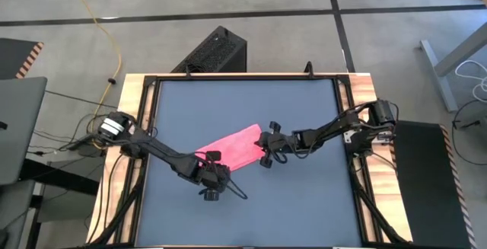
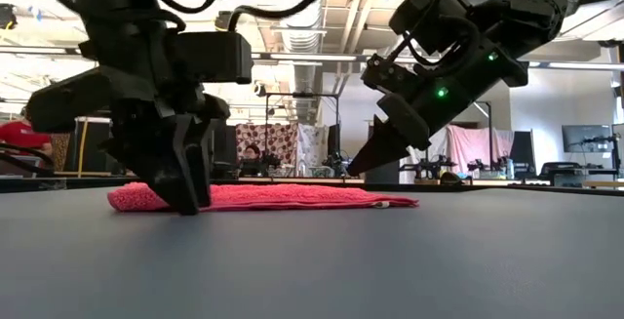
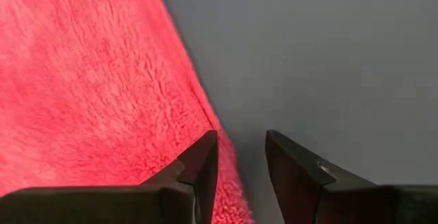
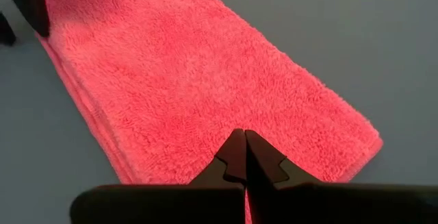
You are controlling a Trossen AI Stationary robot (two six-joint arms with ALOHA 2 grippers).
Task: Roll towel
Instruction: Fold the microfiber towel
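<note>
Towel [image 1: 232, 147] first: we see it lying flat near the middle of the dark grey worktop [image 1: 304, 203], a bright pink folded strip. From above, its long axis runs on a diagonal, from a lower end close to the left arm up to a higher end close to the right arm. In the low view it sits as a thin, level band [image 2: 283, 196] on the surface, with stacked edges showing along one long side in the right wrist view [image 4: 198, 80]. We find the left gripper [image 1: 211, 174] down at the lower-left end of the strip, its jaws parted; in its own wrist view one finger [image 3: 202, 166] rests on the pink edge [image 3: 82, 94] and the other stands over bare worktop, so the towel's border runs between them. The right gripper [image 1: 267, 144] is at the opposite, upper-right end, its jaws pressed together with nothing between them, tips [image 4: 245, 157] poised over the cloth near that short edge. In the low view the right gripper [image 2: 363, 166] points down at a slant, just above the towel's end.
</note>
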